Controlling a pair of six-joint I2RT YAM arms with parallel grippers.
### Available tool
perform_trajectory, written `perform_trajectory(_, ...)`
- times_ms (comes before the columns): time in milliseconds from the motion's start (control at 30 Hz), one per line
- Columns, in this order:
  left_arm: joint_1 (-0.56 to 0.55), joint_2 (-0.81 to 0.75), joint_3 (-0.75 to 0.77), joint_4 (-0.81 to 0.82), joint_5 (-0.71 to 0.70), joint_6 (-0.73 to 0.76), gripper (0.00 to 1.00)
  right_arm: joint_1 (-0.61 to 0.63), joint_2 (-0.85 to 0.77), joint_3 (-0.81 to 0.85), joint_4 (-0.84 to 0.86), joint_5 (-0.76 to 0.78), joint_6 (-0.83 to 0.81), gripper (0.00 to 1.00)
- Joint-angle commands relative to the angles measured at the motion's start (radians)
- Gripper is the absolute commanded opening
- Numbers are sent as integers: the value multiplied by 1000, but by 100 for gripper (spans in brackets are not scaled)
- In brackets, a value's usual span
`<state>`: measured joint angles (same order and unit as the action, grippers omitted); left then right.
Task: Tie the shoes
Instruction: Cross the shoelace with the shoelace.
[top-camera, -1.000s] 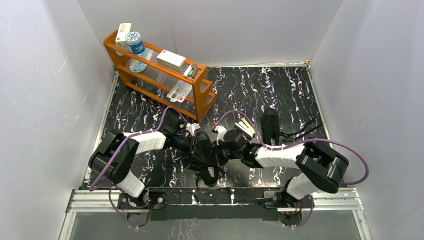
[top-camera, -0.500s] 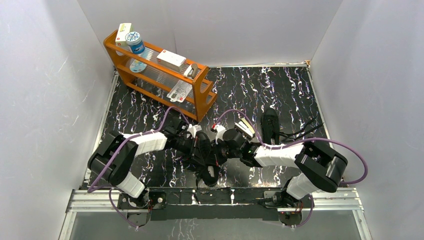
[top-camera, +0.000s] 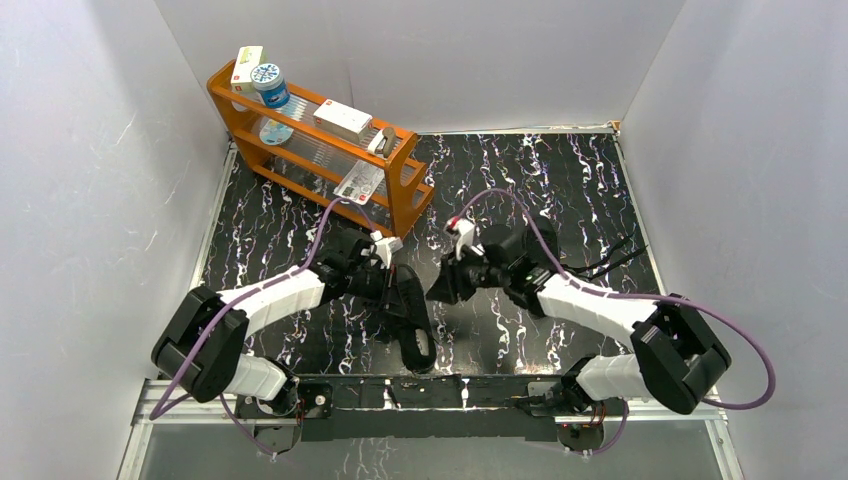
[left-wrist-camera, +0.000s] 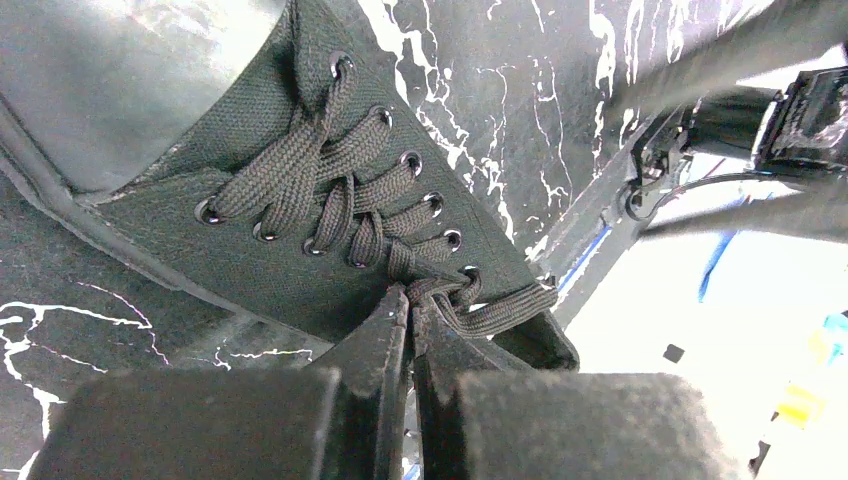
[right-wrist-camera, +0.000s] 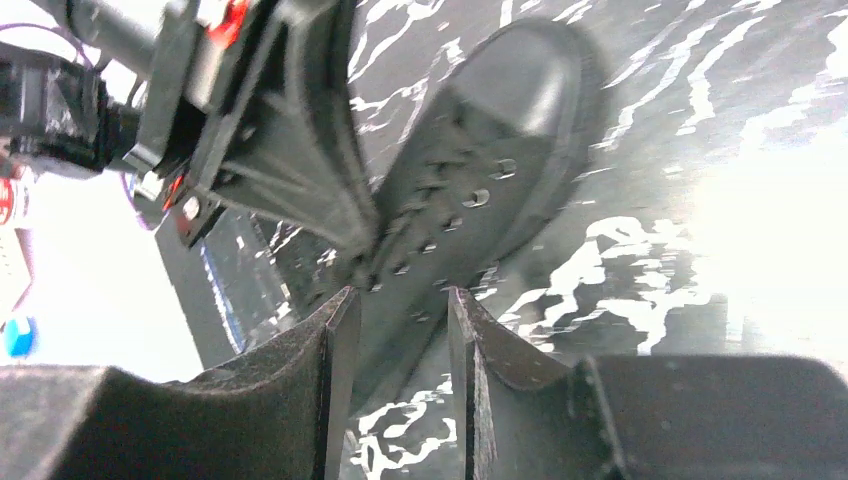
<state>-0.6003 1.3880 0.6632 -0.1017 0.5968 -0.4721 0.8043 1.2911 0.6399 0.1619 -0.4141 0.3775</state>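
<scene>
Jaws of the left gripper (left-wrist-camera: 408, 295) are pressed together, their tips against the laces (left-wrist-camera: 330, 195) at the top eyelets of a black shoe (left-wrist-camera: 280, 280); whether a strand is pinched between them cannot be told. Jaws of the right gripper (right-wrist-camera: 400, 300) stand a little apart with nothing between them, hanging above the table (top-camera: 560, 180) on the shoe's 3 o'clock side, near the left gripper but not touching it. From above, the shoe lies lengthwise just beyond the front rail (top-camera: 340, 392), toe toward 12 o'clock. Farther back, thin stray lace ends (top-camera: 600, 262) stick out toward 3 o'clock from behind the right arm. At 11 o'clock, against the far wall, stands an orange rack (top-camera: 405, 195) with small boxes and a blue-lidded jar (top-camera: 268, 80) on it.
</scene>
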Motion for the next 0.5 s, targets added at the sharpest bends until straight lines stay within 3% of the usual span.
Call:
perform_trajectory(0, -28, -45, 21, 25, -77, 38, 0, -124, 32, 35, 119, -230, -120, 46)
perform_trajectory(167, -64, -95, 4, 54, -168, 42, 0, -125, 200, 93, 234, -403, -174, 42)
perform_trajectory(467, -114, -163, -30, 78, -251, 25, 0, -95, 277, 75, 380, -444, -42, 35)
